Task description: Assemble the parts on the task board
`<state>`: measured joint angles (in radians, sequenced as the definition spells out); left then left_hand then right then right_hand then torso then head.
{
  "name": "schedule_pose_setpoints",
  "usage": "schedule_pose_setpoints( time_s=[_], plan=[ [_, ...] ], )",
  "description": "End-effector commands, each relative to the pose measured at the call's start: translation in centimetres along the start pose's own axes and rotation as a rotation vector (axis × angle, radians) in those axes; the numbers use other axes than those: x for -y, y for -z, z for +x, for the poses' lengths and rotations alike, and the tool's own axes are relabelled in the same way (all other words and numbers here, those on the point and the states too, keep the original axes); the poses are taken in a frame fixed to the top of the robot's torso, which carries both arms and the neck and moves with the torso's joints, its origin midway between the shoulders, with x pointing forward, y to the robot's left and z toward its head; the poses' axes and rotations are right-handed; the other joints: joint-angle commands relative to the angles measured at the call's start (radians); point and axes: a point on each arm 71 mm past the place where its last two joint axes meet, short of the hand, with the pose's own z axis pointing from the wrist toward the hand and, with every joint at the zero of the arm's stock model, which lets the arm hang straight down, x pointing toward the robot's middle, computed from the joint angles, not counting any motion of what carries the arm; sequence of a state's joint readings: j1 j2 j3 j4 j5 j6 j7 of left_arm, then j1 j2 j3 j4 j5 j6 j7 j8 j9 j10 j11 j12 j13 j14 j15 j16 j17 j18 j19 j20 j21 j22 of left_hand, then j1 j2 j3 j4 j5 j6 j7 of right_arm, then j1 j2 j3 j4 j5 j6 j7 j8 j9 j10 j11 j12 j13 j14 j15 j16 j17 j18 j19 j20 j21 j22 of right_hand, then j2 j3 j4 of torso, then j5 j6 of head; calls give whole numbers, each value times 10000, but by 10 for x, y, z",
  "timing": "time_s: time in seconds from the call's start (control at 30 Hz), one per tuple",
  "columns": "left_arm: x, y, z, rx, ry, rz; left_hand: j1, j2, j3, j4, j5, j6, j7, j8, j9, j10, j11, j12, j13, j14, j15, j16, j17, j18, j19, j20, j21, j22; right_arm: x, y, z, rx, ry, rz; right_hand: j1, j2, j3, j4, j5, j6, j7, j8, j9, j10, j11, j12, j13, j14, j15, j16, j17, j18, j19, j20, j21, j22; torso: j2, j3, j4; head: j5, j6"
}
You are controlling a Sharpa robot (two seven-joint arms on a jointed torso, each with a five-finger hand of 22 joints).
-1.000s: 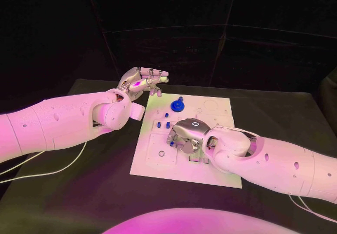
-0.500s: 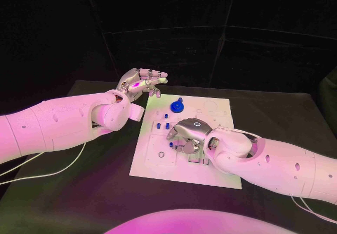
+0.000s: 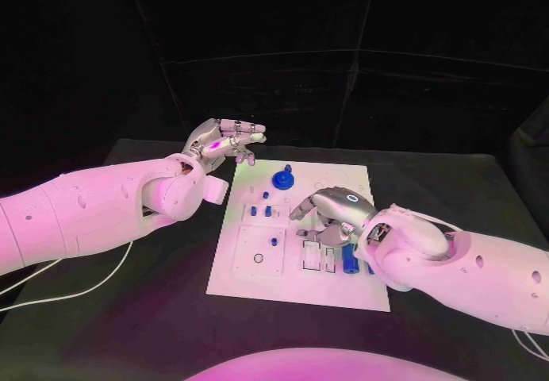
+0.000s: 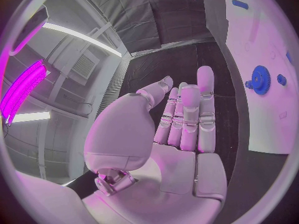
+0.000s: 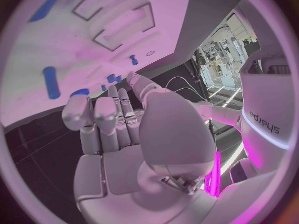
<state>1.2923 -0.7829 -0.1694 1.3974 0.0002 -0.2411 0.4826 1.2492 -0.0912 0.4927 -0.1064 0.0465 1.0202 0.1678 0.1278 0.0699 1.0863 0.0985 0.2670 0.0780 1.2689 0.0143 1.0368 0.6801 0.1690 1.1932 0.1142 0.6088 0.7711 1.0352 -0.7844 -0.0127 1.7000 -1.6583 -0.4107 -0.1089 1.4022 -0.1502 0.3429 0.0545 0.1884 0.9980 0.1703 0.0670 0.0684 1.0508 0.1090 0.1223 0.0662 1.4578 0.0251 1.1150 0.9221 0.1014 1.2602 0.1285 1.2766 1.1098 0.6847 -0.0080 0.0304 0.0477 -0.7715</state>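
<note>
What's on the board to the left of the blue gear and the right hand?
In the head view, small blue pegs stand on the task board to the left of the blue gear and the right hand.

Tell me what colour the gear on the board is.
Blue. The gear shows best in the left wrist view, on the white board.

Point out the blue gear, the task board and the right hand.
blue gear (image 3: pixel 284 179), head view, its round face
task board (image 3: pixel 269 282), head view, bare near-left corner
right hand (image 3: pixel 332 214), head view, back of the hand
</note>
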Motion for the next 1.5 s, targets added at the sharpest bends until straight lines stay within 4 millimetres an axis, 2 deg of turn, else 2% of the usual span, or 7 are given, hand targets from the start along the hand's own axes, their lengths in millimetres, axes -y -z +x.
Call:
schedule_pose_setpoints(
  time_s=[0.03,0.07,0.17,0.27,0.57,1.03,1.5],
  plan=[
    [1,0,1,-103,91,28,6,78,-63,-5,39,-20,58,45,-17,-12,23,68,11,-58,9,-67,-8,135,-40,6,-30,-10,19,5,-16,-503,-92,1232,-213,-111,-313,19,-233,-542,-51,-52,-58,-492,8,-128,-30,-196,-2,-423,-480,172,-314,-18,-337,-529,4,-12,-22,-104,68],
    [1,0,1,-96,88,38,6,78,-63,-5,39,-20,58,45,-17,-12,23,68,11,-58,9,-67,-8,135,-40,6,-30,-10,25,7,-21,-608,116,1449,-352,-205,-635,95,-313,-1022,-283,-24,-66,-863,82,-220,-28,-470,21,-1028,-1244,280,-741,21,-772,-1124,3,-14,-29,-135,95],
    [2,0,1,-93,86,65,6,78,-63,-5,39,-20,58,45,-17,-12,23,68,11,-58,9,-67,-8,135,-40,6,-30,-10,37,12,-31,-772,588,1884,-36,7,-1986,313,-249,-1345,-468,-18,-5,-1562,209,-37,27,-690,135,-1534,-1980,391,-1129,151,-1348,-1782,0,-12,-25,-200,140],
    [2,0,1,-85,81,71,6,78,-63,-5,39,-20,58,45,-17,-12,23,68,11,-58,9,-67,-8,135,-40,6,-30,-10,45,15,-37,-816,937,2164,204,110,-2571,505,-207,-1572,-555,-51,-25,-1611,188,228,29,-600,147,-1507,-2072,411,-1079,91,-1411,-1840,2,-11,-24,-237,173],
    [1,0,1,-89,82,59,8,90,-73,-2,39,-17,56,48,-17,-13,21,78,13,-65,10,-72,-22,135,-42,8,-44,-21,55,18,-38,-1301,1565,2472,589,406,-3142,800,-245,-1175,-499,23,25,-1457,-198,618,-7,-219,-144,-1418,-2135,361,-789,-170,-1352,-1721,6,-22,-11,-269,186],
    [1,-1,1,-96,83,50,8,90,-73,-2,39,-17,56,48,-17,-13,21,78,13,-65,10,-72,-22,135,-42,8,-44,-21,50,6,-28,-2190,1621,2294,1194,1252,-2757,741,-752,163,-362,121,40,136,-265,812,-57,66,-225,-889,-1674,160,-72,-190,-664,-785,11,-19,4,-225,125],
    [1,-2,2,-122,90,45,21,100,-79,-7,40,-17,56,50,-17,-17,20,87,13,-70,9,-77,-35,137,-42,9,-56,-30,46,-3,-25,-2094,1611,2070,1572,1308,-1759,715,-1054,785,-346,87,23,1013,-331,295,-50,199,-312,-96,-825,-21,444,-244,40,151,4,-9,-17,-202,43]
  ],
)
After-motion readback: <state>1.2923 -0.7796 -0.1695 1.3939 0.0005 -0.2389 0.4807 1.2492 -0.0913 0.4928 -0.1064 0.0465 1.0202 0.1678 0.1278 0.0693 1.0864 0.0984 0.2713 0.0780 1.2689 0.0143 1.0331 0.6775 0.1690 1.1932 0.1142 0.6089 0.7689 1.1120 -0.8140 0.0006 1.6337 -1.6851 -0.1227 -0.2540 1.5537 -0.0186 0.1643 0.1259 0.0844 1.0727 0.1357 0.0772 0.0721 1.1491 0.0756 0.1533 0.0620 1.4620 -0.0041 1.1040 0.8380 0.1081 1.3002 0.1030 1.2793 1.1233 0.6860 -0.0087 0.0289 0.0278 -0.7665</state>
